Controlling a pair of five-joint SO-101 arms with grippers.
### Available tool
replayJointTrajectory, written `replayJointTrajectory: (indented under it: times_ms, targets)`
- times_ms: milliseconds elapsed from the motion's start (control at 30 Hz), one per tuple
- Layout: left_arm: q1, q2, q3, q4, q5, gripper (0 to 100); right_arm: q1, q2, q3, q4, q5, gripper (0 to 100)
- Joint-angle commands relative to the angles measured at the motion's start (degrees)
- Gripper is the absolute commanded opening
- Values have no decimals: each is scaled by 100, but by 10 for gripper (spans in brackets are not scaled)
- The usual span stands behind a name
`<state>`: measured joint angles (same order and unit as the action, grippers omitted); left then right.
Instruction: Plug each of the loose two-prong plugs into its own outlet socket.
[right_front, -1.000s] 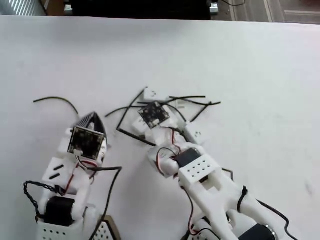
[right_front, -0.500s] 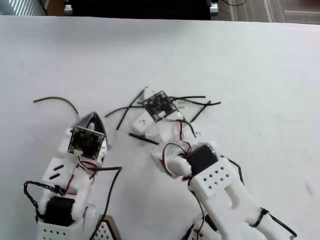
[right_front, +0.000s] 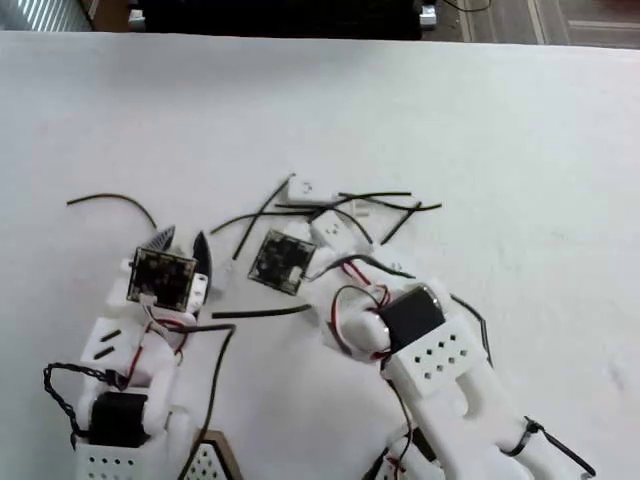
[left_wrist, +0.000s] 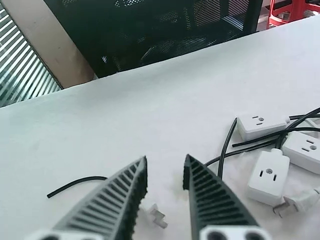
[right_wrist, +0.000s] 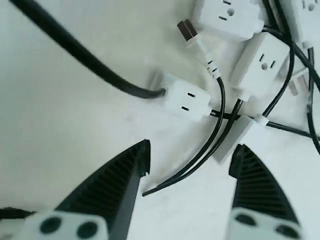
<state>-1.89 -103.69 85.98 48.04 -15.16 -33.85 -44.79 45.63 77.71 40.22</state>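
While the right gripper (right_wrist: 192, 150), jaws wide and empty, has drawn back off the tangled outlet sockets (right_wrist: 260, 60), the left gripper (left_wrist: 165, 167) has opened above a loose plug (left_wrist: 152, 212) lying unplugged on the table (left_wrist: 150, 110), likely readying a grasp.

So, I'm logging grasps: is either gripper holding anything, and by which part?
Nothing is held: the left gripper and the right gripper both stand open and empty.

white plug (left_wrist: 157, 217) half hidden behind the left gripper (left_wrist: 165, 160); one outlet socket (right_wrist: 227, 17) cut off at the edge
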Motion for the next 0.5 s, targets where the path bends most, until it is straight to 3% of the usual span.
replayJointTrajectory:
  times_ms: [0, 267, 467]
  targets:
    - [-154, -40, -26, 26, 53, 139, 330, 699, -114, 22, 756, 259]
    - [-470, -40, -70, 26, 53, 138, 356, 2334, -765, 22, 1433, 493]
    - [-523, -40, -149, 26, 53, 138, 4, 3116, -1248, 4, 1679, 501]
